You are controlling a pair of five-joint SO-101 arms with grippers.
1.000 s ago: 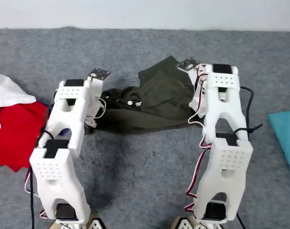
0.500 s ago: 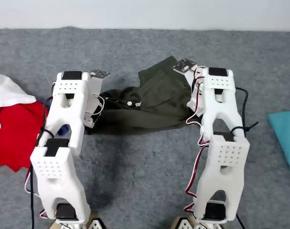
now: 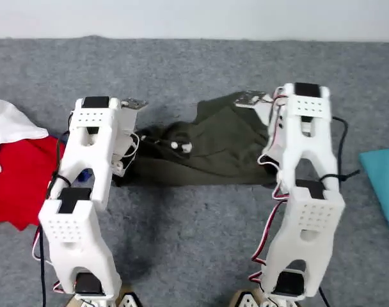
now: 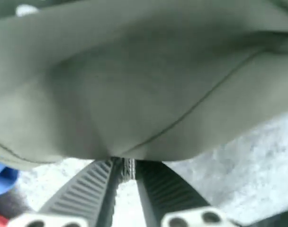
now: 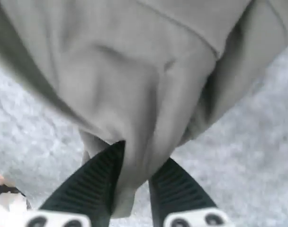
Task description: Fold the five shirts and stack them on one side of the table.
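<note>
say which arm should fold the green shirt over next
Right, likely: the right jaws are shut on a fold of the green shirt; the left jaws pinch only a thin edge near the red shirt.

Five shirts: olive [image 3: 214, 144], red [image 3: 18, 179], white [image 3: 9, 128], teal [image 3: 383, 179], blue. Two arms: left [image 3: 86, 173], right [image 3: 306, 166].

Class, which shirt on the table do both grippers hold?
The dark olive shirt in the middle: the left gripper and right gripper each pinch it. The red shirt, white shirt, teal shirt and blue shirt lie untouched at the sides.
</note>
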